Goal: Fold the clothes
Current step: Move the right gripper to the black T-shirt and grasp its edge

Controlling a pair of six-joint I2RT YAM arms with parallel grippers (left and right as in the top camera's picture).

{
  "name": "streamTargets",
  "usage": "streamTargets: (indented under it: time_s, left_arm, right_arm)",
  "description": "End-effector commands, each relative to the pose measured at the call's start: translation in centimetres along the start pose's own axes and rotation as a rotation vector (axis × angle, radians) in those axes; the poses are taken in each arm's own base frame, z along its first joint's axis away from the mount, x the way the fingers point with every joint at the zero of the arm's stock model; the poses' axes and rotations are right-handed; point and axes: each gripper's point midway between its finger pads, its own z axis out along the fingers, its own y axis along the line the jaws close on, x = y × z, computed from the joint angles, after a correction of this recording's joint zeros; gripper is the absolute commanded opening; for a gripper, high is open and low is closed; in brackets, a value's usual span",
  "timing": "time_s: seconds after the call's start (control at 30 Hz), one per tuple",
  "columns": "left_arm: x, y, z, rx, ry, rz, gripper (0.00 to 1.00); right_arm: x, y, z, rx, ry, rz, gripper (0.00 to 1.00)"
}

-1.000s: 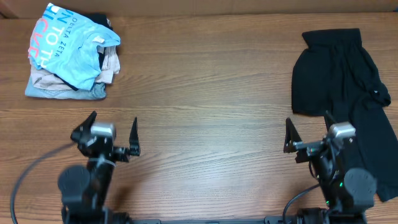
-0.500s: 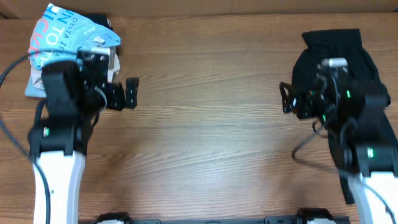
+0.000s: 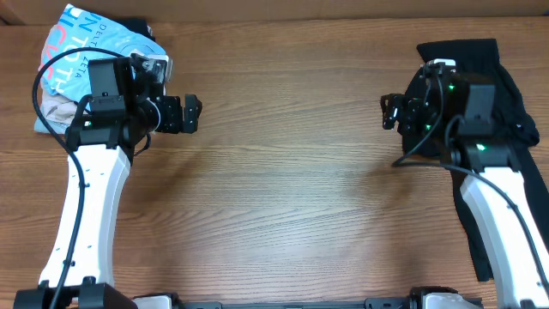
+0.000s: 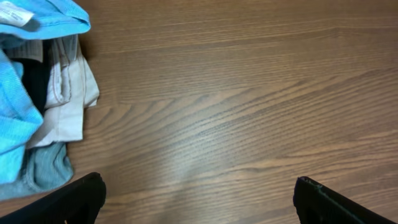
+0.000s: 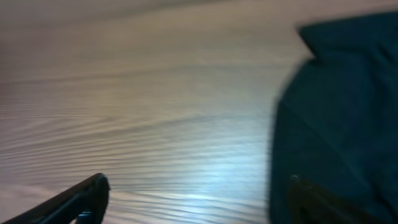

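The black garment (image 3: 506,94) lies spread at the table's right side, partly hidden under my right arm; it also shows at the right of the right wrist view (image 5: 342,112). My right gripper (image 3: 391,112) is open and empty, hovering over bare wood at the garment's left edge; in the right wrist view (image 5: 199,199) one finger is over the black cloth. My left gripper (image 3: 189,115) is open and empty, just right of the clothes pile; in the left wrist view (image 4: 199,199) only wood lies between its fingers.
A pile at the far left holds a light blue lettered T-shirt (image 3: 90,51) on beige folded garments (image 3: 56,112); the pile's edge shows in the left wrist view (image 4: 43,112). The wooden table (image 3: 283,172) spans between the arms.
Both arms have reached forward from near the front edge toward the back of the table. The left gripper now sits by the clothes pile, the right by the black garment's left edge.
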Motion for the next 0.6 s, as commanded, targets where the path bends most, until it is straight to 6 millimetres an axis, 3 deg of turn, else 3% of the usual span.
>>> streamTargets:
  time_s: [0.0,0.27,0.57]
  left_arm:
    - [-0.7,-0.1,0.6,0.016,-0.008,0.013,1.00]
    - [0.3,0.4,2.3,0.019,0.039,-0.001,1.00]
    - [0.6,0.5,2.8,0.021,0.053,-0.006,0.99]
  right_arm:
    - [0.9,-4.0,1.9,0.198,0.059,0.021,0.89]
    - [7.6,-7.7,7.4,0.361,0.283,0.135,0.78]
    - [11.5,-10.2,10.1,0.408,0.392,0.193,0.68]
